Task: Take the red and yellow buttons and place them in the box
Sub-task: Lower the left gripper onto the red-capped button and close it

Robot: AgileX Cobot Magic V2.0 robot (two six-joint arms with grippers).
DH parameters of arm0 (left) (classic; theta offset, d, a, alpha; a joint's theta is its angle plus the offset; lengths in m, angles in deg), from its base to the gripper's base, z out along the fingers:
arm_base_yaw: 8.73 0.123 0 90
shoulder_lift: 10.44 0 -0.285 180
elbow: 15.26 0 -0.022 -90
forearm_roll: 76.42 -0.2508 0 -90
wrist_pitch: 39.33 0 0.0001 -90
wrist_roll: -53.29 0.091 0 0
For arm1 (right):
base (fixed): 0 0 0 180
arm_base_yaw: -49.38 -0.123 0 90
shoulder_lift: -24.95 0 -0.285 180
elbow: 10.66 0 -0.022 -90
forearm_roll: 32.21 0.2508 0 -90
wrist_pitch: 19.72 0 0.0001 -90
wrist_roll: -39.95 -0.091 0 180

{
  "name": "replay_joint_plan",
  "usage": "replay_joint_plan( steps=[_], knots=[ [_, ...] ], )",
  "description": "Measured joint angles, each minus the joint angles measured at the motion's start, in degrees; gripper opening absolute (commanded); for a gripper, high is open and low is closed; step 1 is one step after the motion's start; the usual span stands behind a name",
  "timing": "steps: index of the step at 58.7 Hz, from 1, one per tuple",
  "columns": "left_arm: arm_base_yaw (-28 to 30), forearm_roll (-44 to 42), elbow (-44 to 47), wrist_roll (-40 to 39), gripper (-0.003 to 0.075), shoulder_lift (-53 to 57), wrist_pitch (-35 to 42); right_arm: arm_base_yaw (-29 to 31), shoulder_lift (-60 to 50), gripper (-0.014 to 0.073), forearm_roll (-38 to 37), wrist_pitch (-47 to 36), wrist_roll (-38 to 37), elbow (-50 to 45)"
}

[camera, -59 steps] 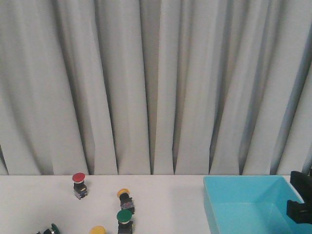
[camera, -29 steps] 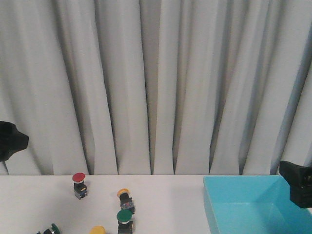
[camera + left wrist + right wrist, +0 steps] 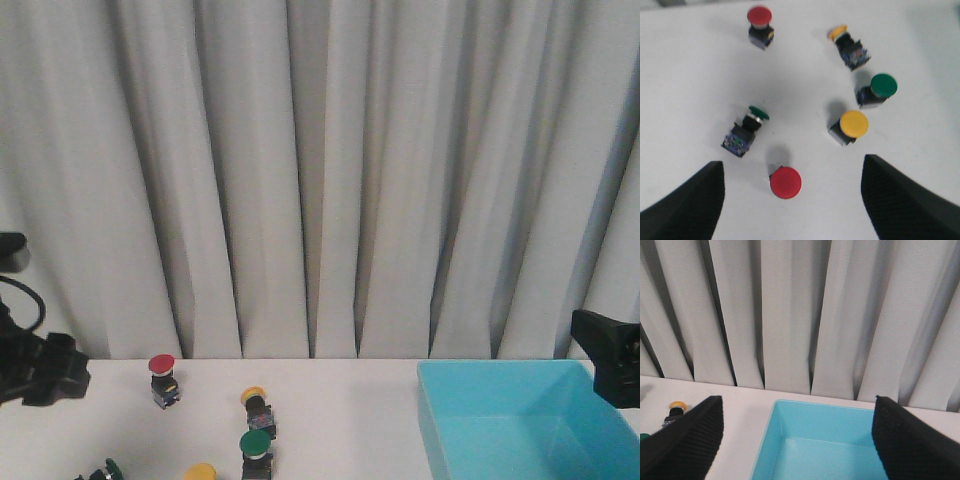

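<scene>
the left gripper (image 3: 790, 200) is held wide open above the white table (image 3: 690, 75), nothing gripped between its two dark fingers (image 3: 685, 205). directly between the fingers a red button (image 3: 785, 182) is seen from above, standing on the table. just beyond it on one side a green button (image 3: 745, 131) lies tipped over, and on the other side a yellow button (image 3: 851, 126) stands upright. past the yellow one another green button (image 3: 879, 89) is found, then a second yellow button (image 3: 849, 46) lying on its side. well apart from these, a second red button (image 3: 760, 24) stands upright at the far edge of the group.

the right gripper (image 3: 795, 440) is likewise spread open and empty, its fingers (image 3: 685, 440) framing the blue box (image 3: 790, 425), which is seen from above its near end. the inside of the box shows only bare blue floor and walls.

in the front view the box (image 3: 440, 420) sits at the right of the table, well apart from the buttons clustered at the left. a grey curtain (image 3: 320, 170) hangs behind the table.
</scene>
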Motion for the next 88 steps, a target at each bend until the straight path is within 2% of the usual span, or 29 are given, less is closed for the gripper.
replay_joint_plan(
  steps=[25,73,74,88],
  knots=[
    [-2.88,0.0,0.36,4.21,0.0489,-16.17,-3.18,0.0,0.0,0.0579,0.23,2.68,0.0,0.0],
    [-2.88,-4.27,0.36,1.59,0.0489,-26.43,-2.62,0.0,0.0,0.0579,0.38,5.3,-0.17,0.0],
    [-2.88,-4.27,0.36,1.22,0.0489,-29.33,-2.43,0.0,0.0,0.0579,0.38,5.36,-0.17,0.0],
    [-2.88,-4.27,0.36,1.02,0.047,-30.07,-0.59,0.0,0.0,0.0579,0.38,5.78,-0.17,0.0]
  ],
)
